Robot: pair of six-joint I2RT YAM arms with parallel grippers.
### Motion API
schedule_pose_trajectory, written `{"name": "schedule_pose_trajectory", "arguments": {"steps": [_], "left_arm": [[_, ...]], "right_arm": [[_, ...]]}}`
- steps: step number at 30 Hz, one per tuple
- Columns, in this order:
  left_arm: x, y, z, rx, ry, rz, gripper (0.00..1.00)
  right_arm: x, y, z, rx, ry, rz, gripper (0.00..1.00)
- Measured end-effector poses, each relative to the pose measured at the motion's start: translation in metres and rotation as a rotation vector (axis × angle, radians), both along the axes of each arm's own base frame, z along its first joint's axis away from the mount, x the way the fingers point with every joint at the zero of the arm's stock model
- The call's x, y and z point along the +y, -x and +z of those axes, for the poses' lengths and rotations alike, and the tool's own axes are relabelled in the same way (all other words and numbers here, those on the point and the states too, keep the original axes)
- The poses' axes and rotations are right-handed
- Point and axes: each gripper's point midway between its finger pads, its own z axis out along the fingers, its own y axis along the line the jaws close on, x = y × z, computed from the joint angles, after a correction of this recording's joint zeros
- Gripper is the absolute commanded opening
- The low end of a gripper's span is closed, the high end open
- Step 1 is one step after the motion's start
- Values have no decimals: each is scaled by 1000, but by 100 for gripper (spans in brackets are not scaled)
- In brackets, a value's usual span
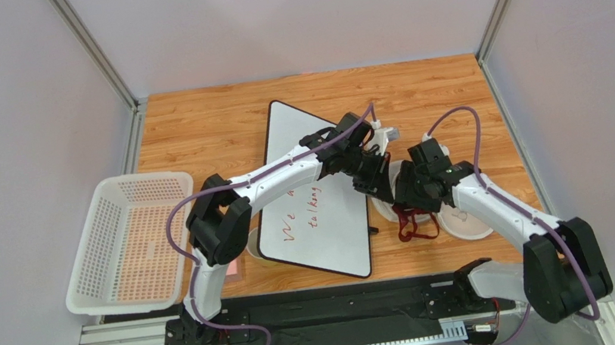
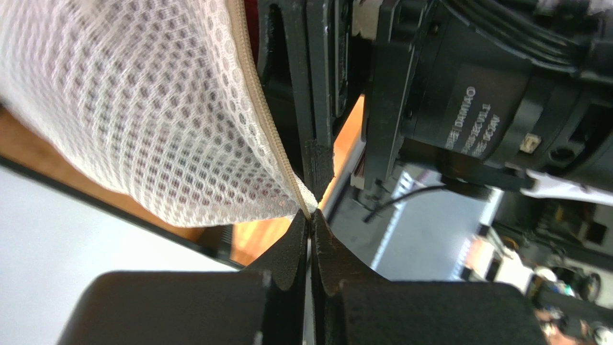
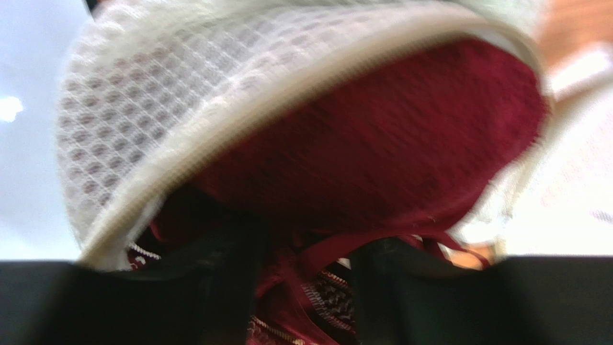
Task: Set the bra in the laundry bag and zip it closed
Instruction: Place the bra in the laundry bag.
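Mesh in a white honeycomb weave makes up the laundry bag, and a cream zip tape runs along its open rim. We see it on the right half of the table, just right of the whiteboard and somewhat nearer the near edge than the far one. Its flat round lid lies beside it towards the right edge. The left gripper is clenched on the bag, its two dark fingertips pressed together on the zip tape where the rim comes to a point, holding that edge up. Inside the mouth sits the bra, a deep maroon, with one soft rounded cup filling most of the opening under the lifted mesh. Its thin straps spill out over the rim, and from above we see them as a red loop on the wood on the bag's near side. The right gripper is at the mouth with its jaws apart and the straps hanging loose in the gap. That view is blurred, so we cannot tell whether either finger touches them. A white perforated basket stands at the table's left edge, well apart.
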Motion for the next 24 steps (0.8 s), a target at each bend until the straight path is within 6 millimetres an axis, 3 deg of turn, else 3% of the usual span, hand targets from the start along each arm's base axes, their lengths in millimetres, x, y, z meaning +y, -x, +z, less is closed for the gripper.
{"name": "schedule_pose_trajectory", "arguments": {"steps": [3, 9, 16, 21, 24], "left_arm": [[-1, 8, 11, 24, 28, -23, 0], [-6, 26, 37, 54, 95, -89, 0], [-1, -1, 15, -5, 38, 0, 0], [3, -9, 8, -16, 17, 29, 0], [2, -9, 7, -18, 17, 29, 0]], "right_arm": [[-11, 16, 11, 9, 16, -23, 85], [-26, 41, 37, -8, 26, -62, 93], [-22, 66, 65, -26, -34, -39, 93], [-28, 75, 68, -10, -17, -51, 92], [-20, 80, 72, -18, -66, -27, 91]]}}
